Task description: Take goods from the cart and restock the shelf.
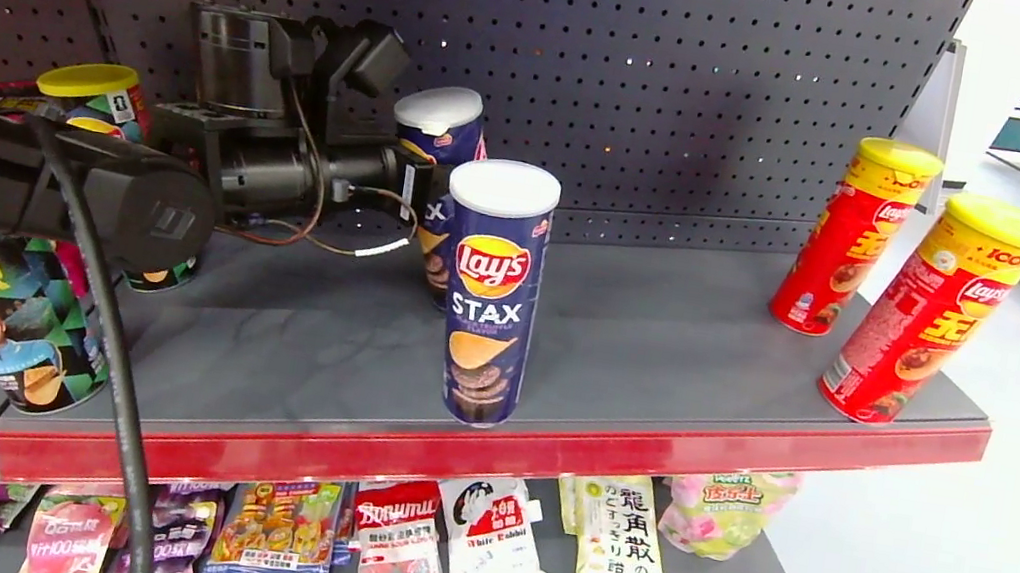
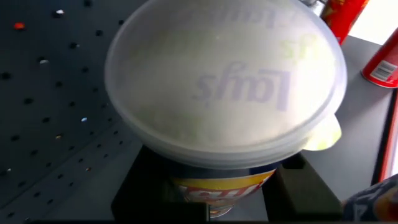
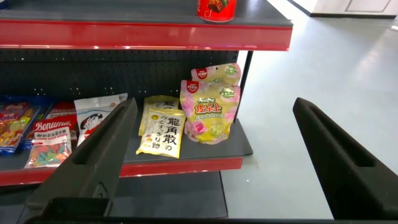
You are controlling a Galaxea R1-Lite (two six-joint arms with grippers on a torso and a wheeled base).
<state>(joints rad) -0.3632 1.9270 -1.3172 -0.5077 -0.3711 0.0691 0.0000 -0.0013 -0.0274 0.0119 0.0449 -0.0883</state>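
Note:
A blue chips can with a white lid (image 1: 441, 123) stands near the back of the upper shelf (image 1: 664, 340), by the pegboard. My left gripper (image 1: 419, 197) is shut on its side, reaching in from the left. In the left wrist view the can's lid (image 2: 224, 81) sits close to the camera, with the left gripper (image 2: 217, 196) around the can body below it. A second blue can (image 1: 489, 294) stands free in front, near the shelf's red edge. My right gripper (image 3: 217, 162) hangs open and holds nothing, facing the lower shelf.
Two red cans with yellow lids (image 1: 851, 236) (image 1: 933, 309) stand at the shelf's right end. Patterned cans (image 1: 9, 323) crowd the left end under my left arm. Snack bags (image 1: 432, 538) (image 3: 211, 109) lie on the lower shelf. Open floor lies to the right.

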